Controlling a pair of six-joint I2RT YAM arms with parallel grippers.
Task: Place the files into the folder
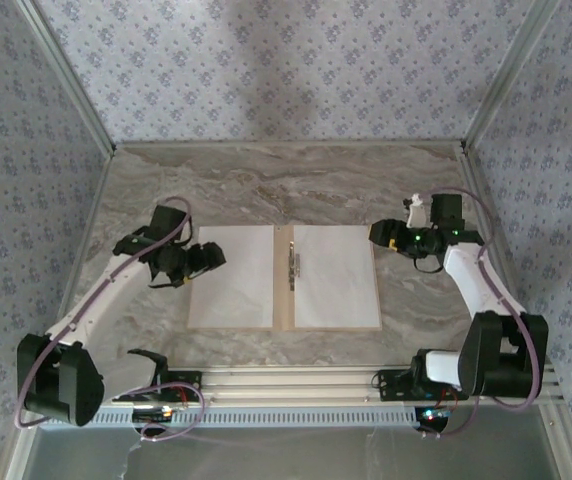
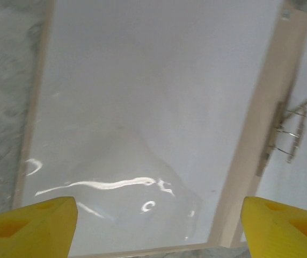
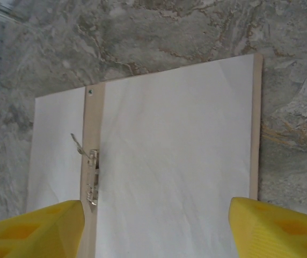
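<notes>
Top external view: marble-pattern table (image 1: 266,180), with open tan folder (image 1: 284,300) lying flat at its centre. Two white files lie on folder, one per leaf: left sheet (image 1: 231,275) and right sheet (image 1: 336,275), tan spine between them. At folder's left edge, left gripper (image 1: 214,258) over left sheet, yellow fingers wide apart, holding nothing. Off folder's far right corner, right gripper (image 1: 378,232), fingers wide apart, empty. On folder spine, grey metal clip (image 1: 292,265) with thin wire arms.
</notes>
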